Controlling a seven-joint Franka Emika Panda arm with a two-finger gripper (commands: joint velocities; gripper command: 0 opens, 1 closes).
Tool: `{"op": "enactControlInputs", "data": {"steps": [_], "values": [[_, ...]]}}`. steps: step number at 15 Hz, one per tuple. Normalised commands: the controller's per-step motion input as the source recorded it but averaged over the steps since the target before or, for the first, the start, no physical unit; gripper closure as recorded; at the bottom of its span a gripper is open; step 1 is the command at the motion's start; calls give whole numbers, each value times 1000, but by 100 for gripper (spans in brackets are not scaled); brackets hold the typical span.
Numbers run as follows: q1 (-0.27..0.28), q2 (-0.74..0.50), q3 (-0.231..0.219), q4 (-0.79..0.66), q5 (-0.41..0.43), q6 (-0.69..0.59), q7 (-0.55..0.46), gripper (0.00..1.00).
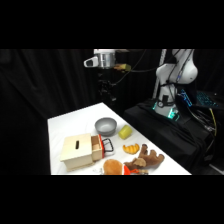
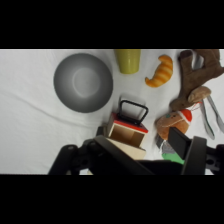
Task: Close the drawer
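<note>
The drawer stands pulled out of the pale wooden box toward the right, its reddish-orange front and dark loop handle facing the grey bowl's side. In the wrist view the drawer lies just above the black linkage, showing an empty inside, with the handle pointing up the picture. My gripper hangs high over the table's far end, well above and apart from the box. Its fingers rise wide apart at the bottom edge; the gripper is open and holds nothing.
A grey bowl sits close behind the drawer front. A yellow-green cup, a croissant, a brown plush toy and metal tongs lie to the drawer's right. An orange item rests at the table's near edge.
</note>
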Motion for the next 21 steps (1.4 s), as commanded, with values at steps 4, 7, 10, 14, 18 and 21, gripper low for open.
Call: {"op": "enactControlInputs", "data": {"steps": [4,7,10,14,18,21], "values": [[-10,33,46,49,-63,89,195,0],[-6,160,73,80,-108,172,360,0],[15,220,76,52,-136,206,338,0],[47,233,61,41,-138,275,260,0],[56,235,24,19,-143,330,222,0],[50,181,-8,-24,-120,313,185,0]]}}
